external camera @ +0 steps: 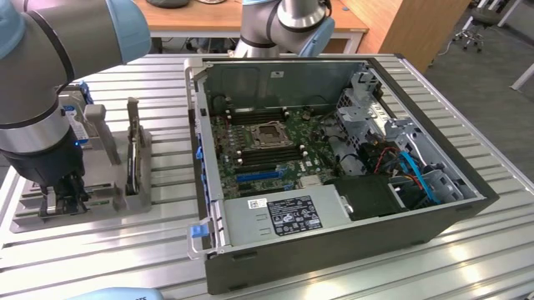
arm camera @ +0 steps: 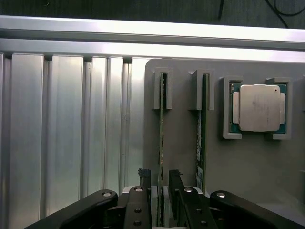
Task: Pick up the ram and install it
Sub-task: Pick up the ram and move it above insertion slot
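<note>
Robot arm's gripper (arm camera: 160, 180) hangs with jaws apart astride the ram (arm camera: 162, 138), which stands on edge in its slot of the grey holder (arm camera: 248, 162), beside a second green stick (arm camera: 201, 129) and a processor (arm camera: 257, 109). Nothing is lifted yet, and the whole installation appears to be left: the motherboard (external camera: 229, 140) waits in the open computer case (external camera: 276, 78), well apart.

Open computer case (external camera: 351, 245) on slatted metal surface (external camera: 125, 250). Grey holder (arm camera: 248, 167) just beside it, carrying a silver processor chip (arm camera: 258, 108).
</note>
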Tool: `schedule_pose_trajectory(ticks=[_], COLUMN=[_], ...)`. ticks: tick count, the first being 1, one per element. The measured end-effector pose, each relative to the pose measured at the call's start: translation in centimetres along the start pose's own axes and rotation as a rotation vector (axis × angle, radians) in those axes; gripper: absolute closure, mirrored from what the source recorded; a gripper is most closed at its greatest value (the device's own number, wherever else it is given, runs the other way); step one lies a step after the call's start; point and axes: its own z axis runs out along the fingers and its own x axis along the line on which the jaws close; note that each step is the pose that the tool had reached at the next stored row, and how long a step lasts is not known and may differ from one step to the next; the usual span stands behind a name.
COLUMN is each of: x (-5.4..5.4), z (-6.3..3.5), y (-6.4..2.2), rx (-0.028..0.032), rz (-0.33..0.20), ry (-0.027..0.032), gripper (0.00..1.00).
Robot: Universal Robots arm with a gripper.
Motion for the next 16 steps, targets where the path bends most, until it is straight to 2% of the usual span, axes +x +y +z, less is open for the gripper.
schedule_pose_trajectory(ticks=[7,8,16], x=[0.0,0.0,0.0], z=[0.0,0.0,0.0], y=[0.0,0.0,0.0], rx=[0.0,0.0,0.0], rz=[0.0,0.0,0.0], ry=[0.0,0.0,0.0], gripper=[0.72,0.79,0.79])
